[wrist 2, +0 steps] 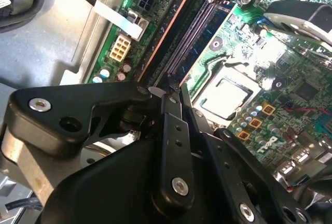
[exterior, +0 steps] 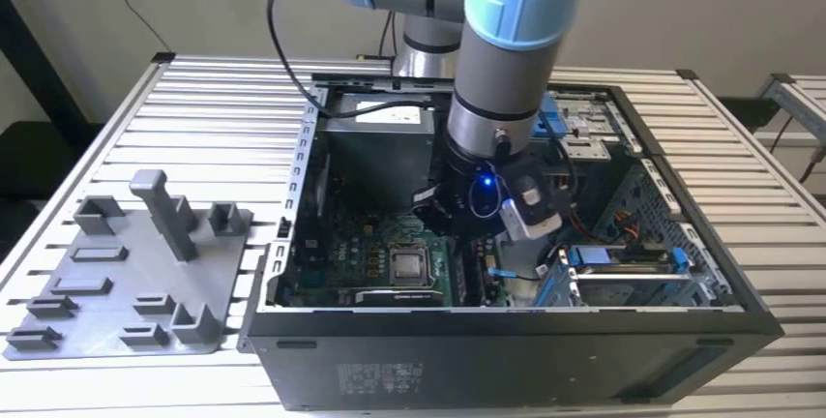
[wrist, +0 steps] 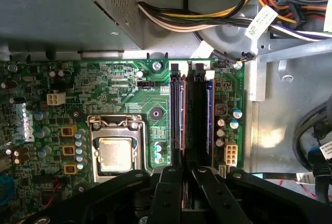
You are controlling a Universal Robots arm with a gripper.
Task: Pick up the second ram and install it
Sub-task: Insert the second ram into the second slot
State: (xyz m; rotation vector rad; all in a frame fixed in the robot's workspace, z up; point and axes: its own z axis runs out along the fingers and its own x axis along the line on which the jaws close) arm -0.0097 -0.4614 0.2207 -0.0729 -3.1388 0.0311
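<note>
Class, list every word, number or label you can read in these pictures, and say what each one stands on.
No text here can be read with confidence.
White tag on a cable, first wrist view: dark print, too blurred to read.
Motherboard, first wrist view: white lettering, too small to read.
Sticker on the computer case, exterior view: pale print, too small to read.

Slatted metal table (exterior: 168,99) against a pale wall (exterior: 220,2), perhaps another table (exterior: 800,99) beside it

second ram (wrist: 188,130) | thin dark long board | stood on its edge | between the slots | one end by the hand (wrist: 188,175)
</note>
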